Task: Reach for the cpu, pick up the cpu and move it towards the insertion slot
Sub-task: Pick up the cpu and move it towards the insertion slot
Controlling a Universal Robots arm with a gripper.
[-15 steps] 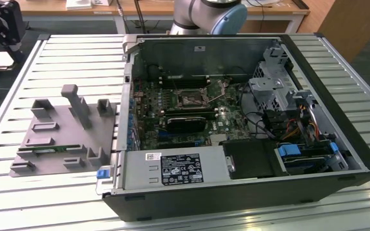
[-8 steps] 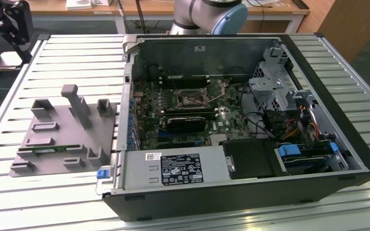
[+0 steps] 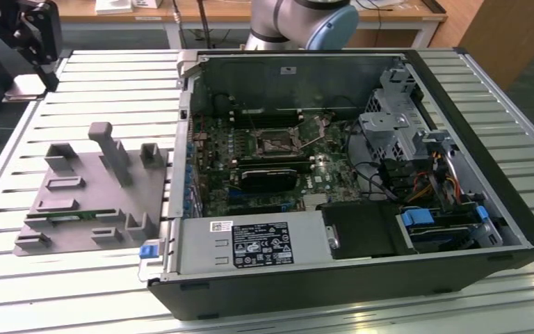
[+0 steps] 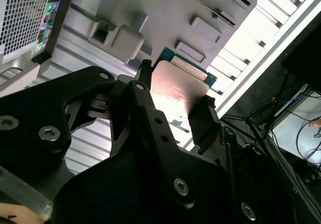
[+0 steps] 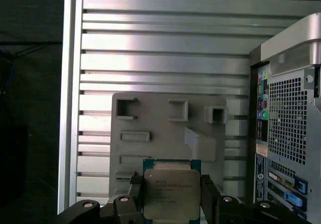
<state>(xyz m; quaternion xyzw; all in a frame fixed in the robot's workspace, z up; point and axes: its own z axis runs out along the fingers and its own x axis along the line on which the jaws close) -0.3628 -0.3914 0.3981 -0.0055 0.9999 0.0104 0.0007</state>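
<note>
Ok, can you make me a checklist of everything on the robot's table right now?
Surface: slatted metal table, carrying everything.
Job's things: cpu held off the table; insertion slot on the motherboard inside the case, far from the cpu.
Clutter: grey holder tray beside the open computer case.
Grippers: hand shut on the cpu's edges.
Cables: coloured wires inside the case.
Surroundings: wooden desks behind the table.

Open PC case (image 3: 341,296) lies on the slatted desk (image 3: 63,299); grey holder (image 3: 81,198) sits just beside it, memory stick (image 3: 63,217) lying in it.
</note>
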